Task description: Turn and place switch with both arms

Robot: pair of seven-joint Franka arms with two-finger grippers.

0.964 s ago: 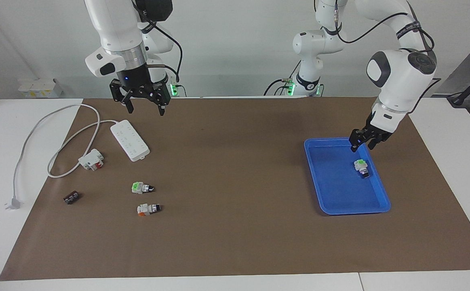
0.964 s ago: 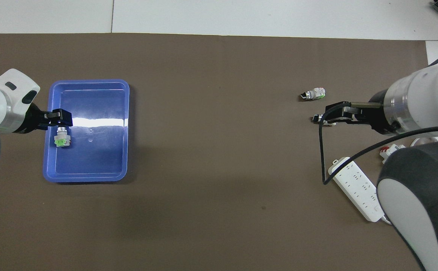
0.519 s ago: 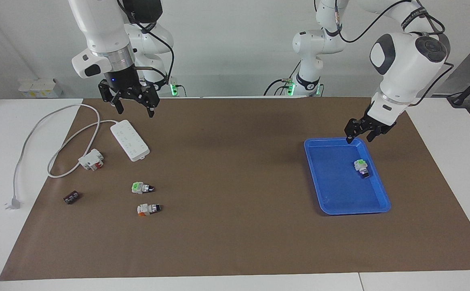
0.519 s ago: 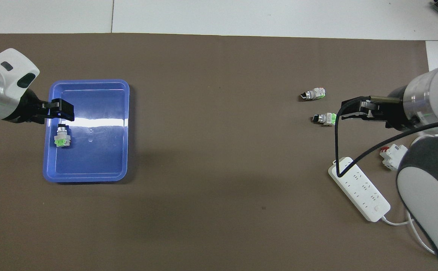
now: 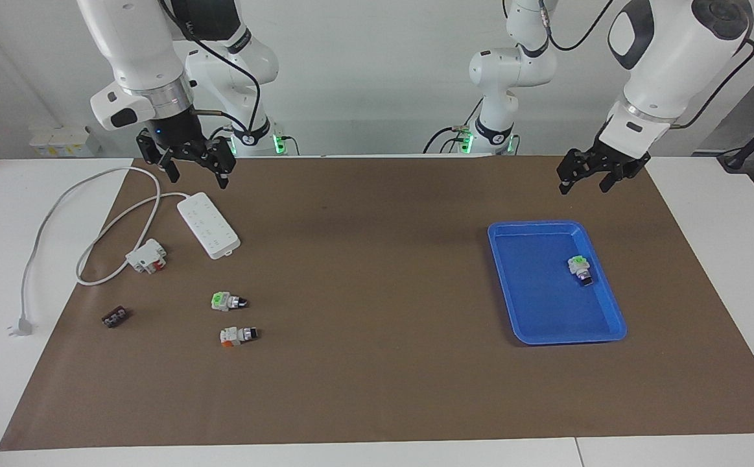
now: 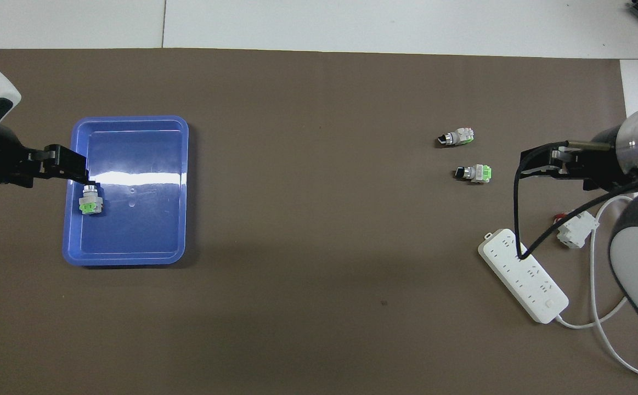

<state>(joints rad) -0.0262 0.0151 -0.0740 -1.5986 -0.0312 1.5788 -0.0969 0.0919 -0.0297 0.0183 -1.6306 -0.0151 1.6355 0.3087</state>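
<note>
Small white-grey switch (image 5: pixel 580 269) with black knob, green-looking block lies in shallow blue plastic tray (image 5: pixel 532 324), nearer left arm's end of tabletop: placing looks done. Left hand (image 5: pixel 587 174) empty, spread open, raised above tabletop beside tray. Right hand (image 5: pixel 185 160) open, still drifts toward its own arm's side, high beside white power strip (image 5: pixel 208 224).

**Tabletop and what lies on it**

You see a white tabletop (image 5: pixel 727 272) under a brown mat (image 5: pixel 377 363). On the mat lie a blue tray (image 5: pixel 539 311), a white power strip (image 5: pixel 208 225) with its cable (image 5: pixel 46 224), a white-and-red breaker (image 5: pixel 146 255), a small dark block (image 5: pixel 114 318), and two selector switches: green-block (image 5: pixel 227 301), orange-corner (image 5: pixel 238 335).
</note>
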